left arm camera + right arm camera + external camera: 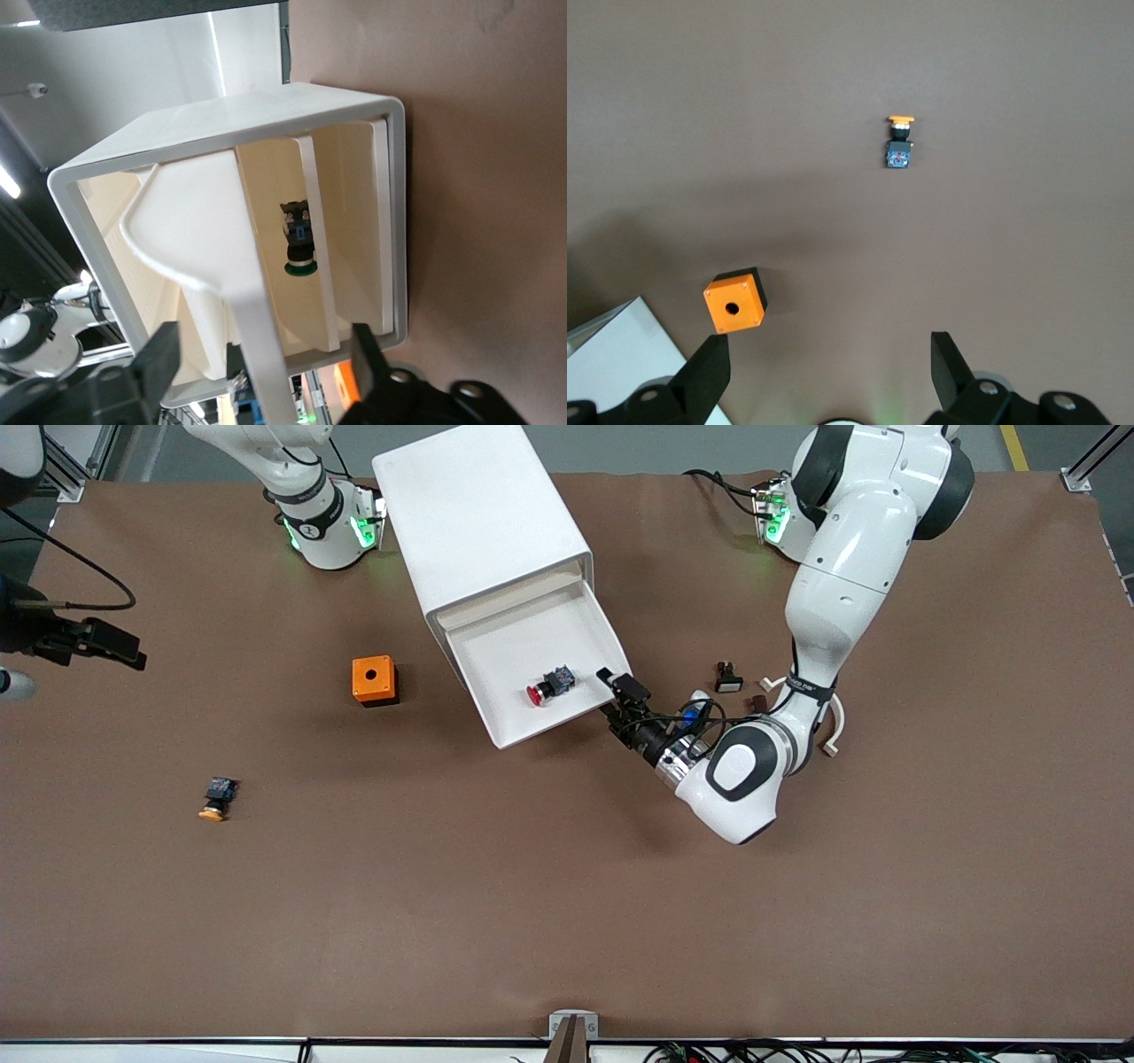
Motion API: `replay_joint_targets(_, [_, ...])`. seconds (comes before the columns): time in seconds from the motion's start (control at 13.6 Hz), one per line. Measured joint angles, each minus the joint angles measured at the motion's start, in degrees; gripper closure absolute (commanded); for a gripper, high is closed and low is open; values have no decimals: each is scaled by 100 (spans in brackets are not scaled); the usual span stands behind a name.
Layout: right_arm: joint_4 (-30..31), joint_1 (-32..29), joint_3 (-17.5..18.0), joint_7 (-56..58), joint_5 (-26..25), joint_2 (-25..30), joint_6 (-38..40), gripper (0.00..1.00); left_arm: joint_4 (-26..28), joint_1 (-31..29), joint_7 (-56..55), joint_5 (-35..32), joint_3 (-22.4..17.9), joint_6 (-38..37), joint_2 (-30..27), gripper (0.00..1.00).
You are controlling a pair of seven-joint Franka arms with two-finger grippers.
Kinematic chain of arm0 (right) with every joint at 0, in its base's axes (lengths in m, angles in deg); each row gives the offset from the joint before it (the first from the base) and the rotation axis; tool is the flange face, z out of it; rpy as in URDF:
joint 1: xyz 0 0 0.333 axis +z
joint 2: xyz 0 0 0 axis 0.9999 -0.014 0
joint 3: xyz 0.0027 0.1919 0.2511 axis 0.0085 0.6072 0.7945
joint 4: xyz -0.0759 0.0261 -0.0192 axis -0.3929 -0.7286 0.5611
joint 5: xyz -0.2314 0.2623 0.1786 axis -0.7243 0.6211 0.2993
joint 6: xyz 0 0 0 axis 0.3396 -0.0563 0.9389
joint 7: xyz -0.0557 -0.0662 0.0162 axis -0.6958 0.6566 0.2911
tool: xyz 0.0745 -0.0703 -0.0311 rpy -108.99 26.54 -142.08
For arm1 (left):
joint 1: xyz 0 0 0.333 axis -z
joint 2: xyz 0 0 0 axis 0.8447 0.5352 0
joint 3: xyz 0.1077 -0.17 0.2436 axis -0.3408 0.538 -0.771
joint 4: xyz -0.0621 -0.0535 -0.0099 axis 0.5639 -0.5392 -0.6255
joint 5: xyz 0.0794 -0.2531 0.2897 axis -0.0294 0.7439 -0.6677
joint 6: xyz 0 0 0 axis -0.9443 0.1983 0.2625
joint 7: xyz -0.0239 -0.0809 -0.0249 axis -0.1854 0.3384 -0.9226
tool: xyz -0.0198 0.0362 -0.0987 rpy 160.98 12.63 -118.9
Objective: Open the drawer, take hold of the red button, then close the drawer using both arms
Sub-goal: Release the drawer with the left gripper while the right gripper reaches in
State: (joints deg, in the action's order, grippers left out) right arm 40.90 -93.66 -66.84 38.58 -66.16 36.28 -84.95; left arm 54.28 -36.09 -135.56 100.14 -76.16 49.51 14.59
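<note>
**Inspector A:** The left gripper (617, 688) was at the front edge of the pulled-out drawer (496, 638), jaws apart on either side of the front lip, clamped on nothing. The right gripper (828, 372) hung over bare table near the orange box (375, 680), jaws also spread, that arm moving.

**Inspector B:** And the step in hand?

**Inspector A:** In my judgement, the drawer was open and the pick was due. To do it well, the fingers should clear the lip, rise over the drawer's front wall, then descend square over the body of the part (not the round cap, which would likely slip).

**Inspector B:** Location of the part?

**Inspector A:** The button (550, 685) lay on its side on the drawer floor, close to the front wall, near the left gripper and toward the right arm's end from it. The yellow-capped button (217, 798) lay well apart on the table.
</note>
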Motion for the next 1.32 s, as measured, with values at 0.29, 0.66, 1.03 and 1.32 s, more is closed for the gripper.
replay_joint_targets(0.29, [-75,5,-29,-55,-39,-304,-227,0,-286,-117,644,1,0,0,-55,0])
replay_joint_targets(0.66, [-96,368,-4,-1983,280,-310,-69,0,-536,-406,1678,-283,-46,-2,-107,0])
replay_joint_targets(1.03, [40,1716,37,-4572,720,-320,-285,0,-630,-403,3735,-1367,-80,37,-217,0])
replay_joint_targets(1.32, [491,3169,55,-6896,737,-369,-1461,0,-660,-378,4920,-2128,-81,688,-426,0])
